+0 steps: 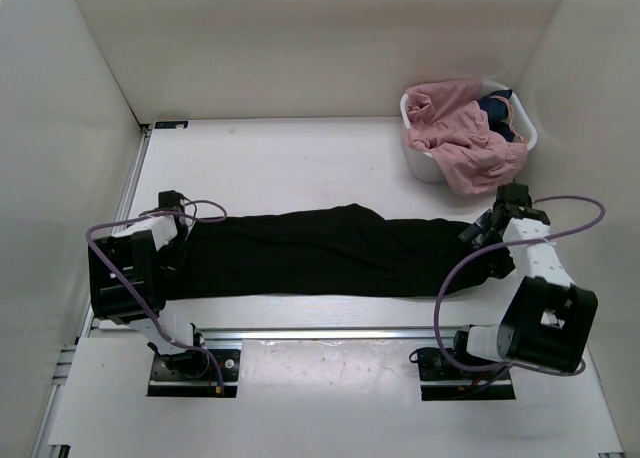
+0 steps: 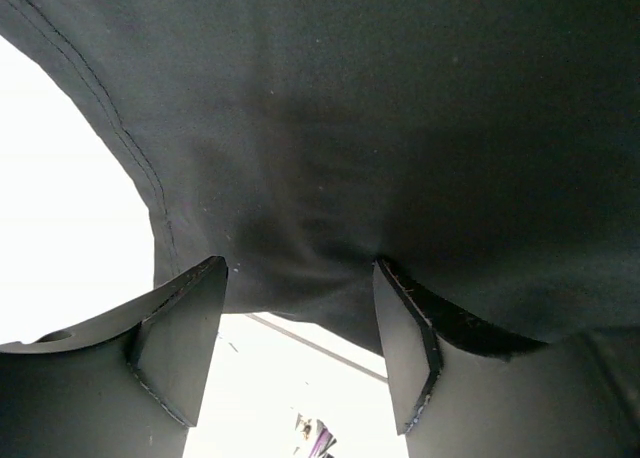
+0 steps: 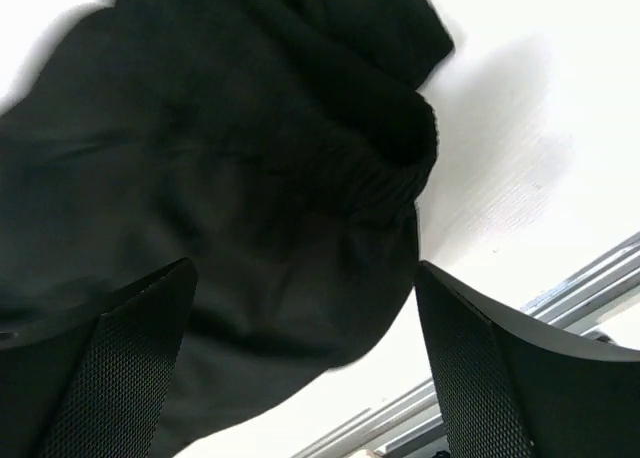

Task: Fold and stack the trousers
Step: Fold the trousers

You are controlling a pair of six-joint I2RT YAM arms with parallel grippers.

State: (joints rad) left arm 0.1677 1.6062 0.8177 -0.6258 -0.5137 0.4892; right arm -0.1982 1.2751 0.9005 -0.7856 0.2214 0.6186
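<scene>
Black trousers lie stretched flat across the table from left to right. My left gripper is at their left end; in the left wrist view the jaws stand open with black cloth just ahead of them and nothing between them. My right gripper is at the trousers' right end; in the right wrist view it is open above the gathered waistband. More trousers, pink and dark blue, lie heaped in a white basket.
The white basket stands at the back right, close behind my right arm. White walls enclose the table on three sides. A metal rail runs along the near edge in front of the arm bases.
</scene>
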